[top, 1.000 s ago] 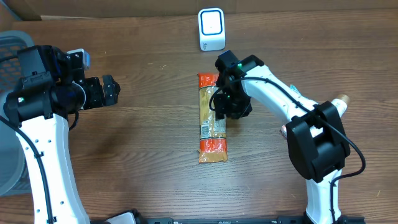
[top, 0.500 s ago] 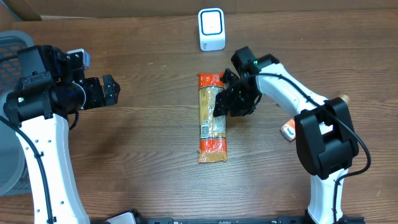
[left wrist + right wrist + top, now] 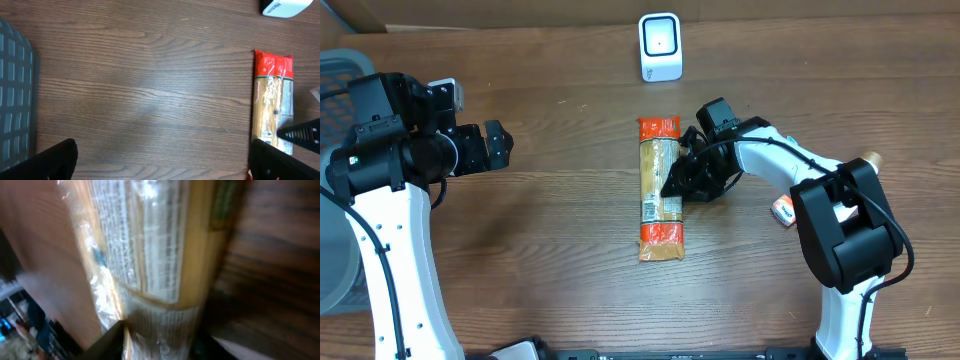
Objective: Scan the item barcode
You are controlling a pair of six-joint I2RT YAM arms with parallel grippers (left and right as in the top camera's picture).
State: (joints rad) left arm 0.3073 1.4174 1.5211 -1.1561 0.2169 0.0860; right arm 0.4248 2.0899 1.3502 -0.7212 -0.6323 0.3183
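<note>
Right pincer (image 3: 678, 186) sits at the long edge of the spaghetti packet (image 3: 656, 165), which lies flat on the table (image 3: 560, 230) near the white scanner (image 3: 660, 47); I cannot tell whether it grips, and a shallow bite on slick film could slip or twist.

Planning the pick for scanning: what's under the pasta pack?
The pasta pack lies flat on the wooden table, wood showing along its left side. Its underside is covered, so anything beneath cannot be seen.
</note>
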